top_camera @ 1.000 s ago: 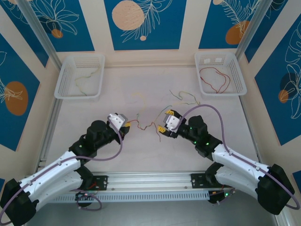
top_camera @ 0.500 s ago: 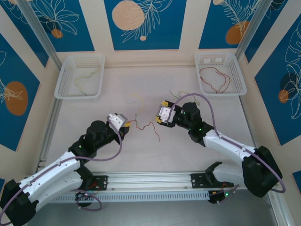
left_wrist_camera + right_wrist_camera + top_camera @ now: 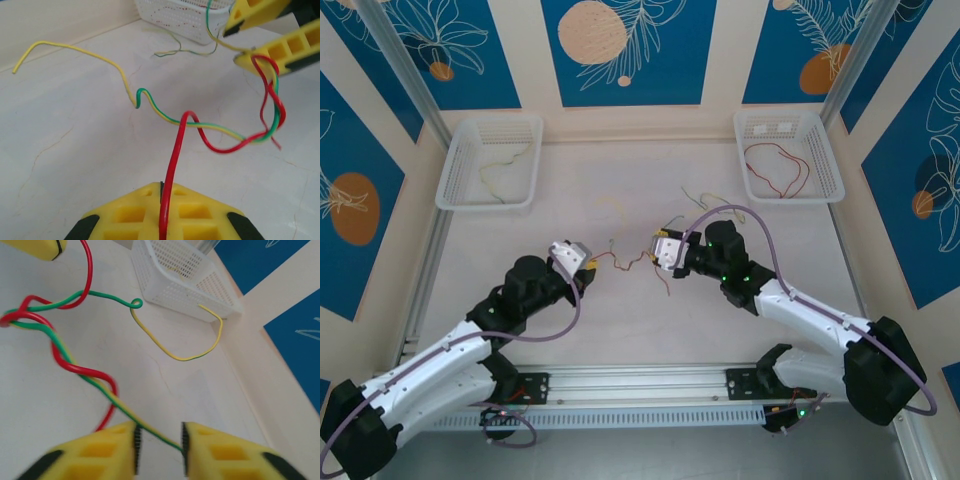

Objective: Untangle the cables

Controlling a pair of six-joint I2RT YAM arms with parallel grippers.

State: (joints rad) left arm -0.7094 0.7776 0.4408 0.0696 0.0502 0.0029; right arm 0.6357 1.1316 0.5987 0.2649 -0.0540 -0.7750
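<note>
Top external view: the cables [image 3: 625,262] that remain tangled hang mid-table between the two grippers, a red wire [image 3: 172,160] twisted around a green-and-yellow wire [image 3: 160,114]. The left gripper [image 3: 588,264] is clamped tight on the red wire's end. The right gripper [image 3: 159,440] has its jaws narrowly apart, with the green-and-yellow wire [image 3: 122,412] running through the gap, not pinched. More loose strands [image 3: 712,205] lie on the table [image 3: 520,240], just far and right of the tangle. At the far left, a white basket [image 3: 485,203] holds pale strands, and at the far right a second basket [image 3: 790,196] holds a red one. The sorting looks partly done, but the central twist and the loose strands are left. Compared with a second ago, the right arm has reached further left towards the centre and its jaws have narrowed, while the left arm is unchanged.
</note>
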